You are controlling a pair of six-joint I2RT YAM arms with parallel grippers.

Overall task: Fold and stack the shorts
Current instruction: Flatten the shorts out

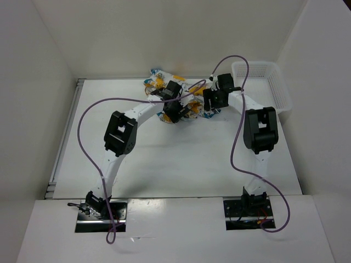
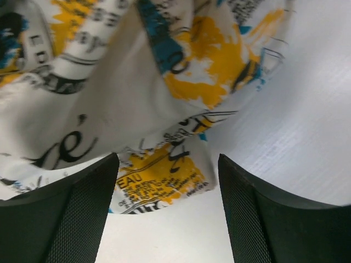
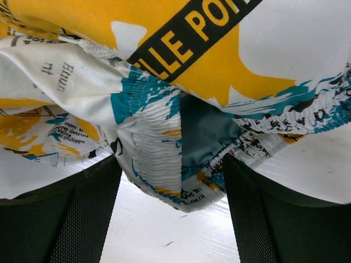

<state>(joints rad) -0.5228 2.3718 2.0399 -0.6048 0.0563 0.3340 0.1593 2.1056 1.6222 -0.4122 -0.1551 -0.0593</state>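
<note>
The shorts [image 1: 189, 97], white with yellow, teal and black print, lie crumpled at the back middle of the table. My left gripper [image 1: 174, 112] is down at their near left side. In the left wrist view it [image 2: 167, 164] is open, with a hem corner of the shorts [image 2: 164, 178] lying flat on the table between the fingers and touching neither. My right gripper [image 1: 213, 100] is at the pile's right side. In the right wrist view it [image 3: 171, 164] is open, with the gathered elastic waistband [image 3: 164, 159] hanging between the fingers.
A white plastic mesh basket [image 1: 263, 82] stands at the back right corner, close to the right arm. White walls enclose the table on three sides. Purple cables loop above both arms.
</note>
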